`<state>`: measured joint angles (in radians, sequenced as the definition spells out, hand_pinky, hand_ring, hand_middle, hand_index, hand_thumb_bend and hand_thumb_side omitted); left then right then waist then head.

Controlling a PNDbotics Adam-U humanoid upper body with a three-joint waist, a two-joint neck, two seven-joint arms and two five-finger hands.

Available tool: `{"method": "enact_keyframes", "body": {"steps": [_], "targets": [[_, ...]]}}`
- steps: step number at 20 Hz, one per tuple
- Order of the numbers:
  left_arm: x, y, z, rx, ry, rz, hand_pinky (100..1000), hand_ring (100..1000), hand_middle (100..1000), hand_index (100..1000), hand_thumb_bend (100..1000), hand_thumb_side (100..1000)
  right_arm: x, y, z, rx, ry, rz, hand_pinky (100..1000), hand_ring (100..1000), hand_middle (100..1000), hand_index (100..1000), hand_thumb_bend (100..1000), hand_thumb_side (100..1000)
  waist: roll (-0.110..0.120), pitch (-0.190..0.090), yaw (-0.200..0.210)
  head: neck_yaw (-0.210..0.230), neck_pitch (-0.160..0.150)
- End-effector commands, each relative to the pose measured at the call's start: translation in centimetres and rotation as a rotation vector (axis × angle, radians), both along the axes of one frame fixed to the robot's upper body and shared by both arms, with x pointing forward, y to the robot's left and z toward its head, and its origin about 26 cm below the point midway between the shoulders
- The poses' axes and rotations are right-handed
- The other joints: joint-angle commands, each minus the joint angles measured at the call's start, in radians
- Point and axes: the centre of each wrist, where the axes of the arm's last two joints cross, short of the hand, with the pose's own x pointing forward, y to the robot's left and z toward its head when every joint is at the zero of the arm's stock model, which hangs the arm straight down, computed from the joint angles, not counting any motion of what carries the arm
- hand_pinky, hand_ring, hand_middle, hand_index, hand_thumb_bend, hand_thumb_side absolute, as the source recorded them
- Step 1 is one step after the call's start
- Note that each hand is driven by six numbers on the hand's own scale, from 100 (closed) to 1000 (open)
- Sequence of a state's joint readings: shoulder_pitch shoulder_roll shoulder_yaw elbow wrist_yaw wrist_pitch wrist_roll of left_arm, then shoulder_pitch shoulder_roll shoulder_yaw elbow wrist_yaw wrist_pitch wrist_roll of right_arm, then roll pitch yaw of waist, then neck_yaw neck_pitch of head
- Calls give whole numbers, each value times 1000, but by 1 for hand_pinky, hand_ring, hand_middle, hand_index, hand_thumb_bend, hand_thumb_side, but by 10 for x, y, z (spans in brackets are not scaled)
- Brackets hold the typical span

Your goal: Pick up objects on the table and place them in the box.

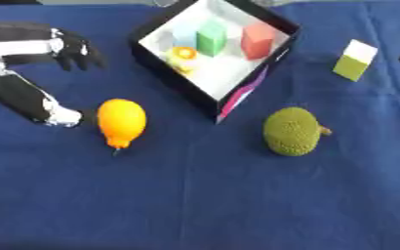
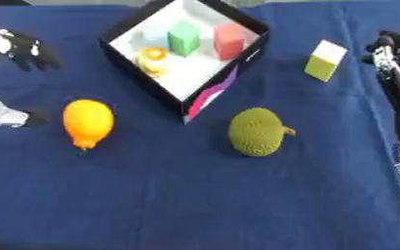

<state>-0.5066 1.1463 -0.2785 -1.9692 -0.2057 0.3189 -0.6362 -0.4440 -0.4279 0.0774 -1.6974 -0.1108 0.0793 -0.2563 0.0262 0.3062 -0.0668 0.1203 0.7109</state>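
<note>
Right hand (image 2: pixel 390 49) (fingers unreadable) mostly in right eye view; left hand (image 1: pixel 63 46) spread beside box (image 1: pixel 173 80).

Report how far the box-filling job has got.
Done: the black-walled box with a white inside already holds a green block, a red block and a small yellow thing. In hand: nothing; the left hand and right hand carry no object. Left on the blue cloth: the orange lemon-shaped fruit, the bumpy green fruit and the white-and-lime cube.
</note>
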Motion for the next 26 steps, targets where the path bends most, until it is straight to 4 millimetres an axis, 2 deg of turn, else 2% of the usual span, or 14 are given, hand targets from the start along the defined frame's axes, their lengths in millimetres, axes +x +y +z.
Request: {"method": "enact_keyframes", "body": {"steps": [1,7,15,18,26], "targets": [[6,2,1,49,-55,57,813,835,858,898,508,367,-2,-3,12,-17,-35,-3,984,766,722,860,100,696,7,-34,0,4,-5],[31,3,-21,100,-54,80,819,842,869,908,536,368,-2,-2,10,-18,-28,-1,984,766,721,860,100,698,5,-35,-1,5,-2],[49,1,-36,119,-9,63,816,842,869,907,534,378,-1,-2,9,-18,-24,1,983,766,721,859,100,698,3,-35,-2,4,2],[51,1,-39,119,36,41,814,842,865,907,533,424,-1,-2,10,-18,-24,0,984,766,722,860,100,699,3,-34,-2,3,5],[62,-6,-45,156,93,0,803,826,831,877,538,369,-1,-1,9,-17,-22,2,985,767,722,860,100,698,1,-34,-4,10,10]]}}
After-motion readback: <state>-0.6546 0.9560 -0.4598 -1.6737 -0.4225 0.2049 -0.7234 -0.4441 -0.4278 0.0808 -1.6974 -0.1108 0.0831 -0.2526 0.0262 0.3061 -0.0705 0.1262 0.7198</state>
